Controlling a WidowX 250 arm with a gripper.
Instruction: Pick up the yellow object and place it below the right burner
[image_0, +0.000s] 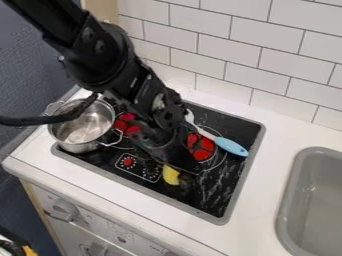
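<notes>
**One Yellow Piece Beside the Gripper on a Two-Red-Burner Cooktop**

We see one wall of white rectangular tiles (220, 42) with dark joints, and below it one smooth white counter (264, 200). One black robot arm (100, 55) slants in from the upper left, jointed and hard-shelled, with one thick black cable (50, 120) curving over the pot. Under the arm we find one glossy black cooktop (227, 192), four-cornered, grey-rimmed and streaked with pale reflections. One grey basin-like sink (317, 200) with rounded corners sits at the right.

We count one round, shiny metal pot (83, 127) with two looped handles at the cooktop's left. The one black gripper (184, 162) hangs over the cooktop's middle; we cannot tell whether it is open, closed or gripping anything. We see two knobs (65, 210) on the pale front panel (120, 235), and one utensil with a white head and a smooth, light-blue handle (231, 146) by the right burner.

Two red burner patches show, the left burner (127, 124) and the right burner (201, 147). Smallest is our one yellow object (171, 175), chunky and uneven, just beside the gripper's lower end, below and left of the right burner.
</notes>
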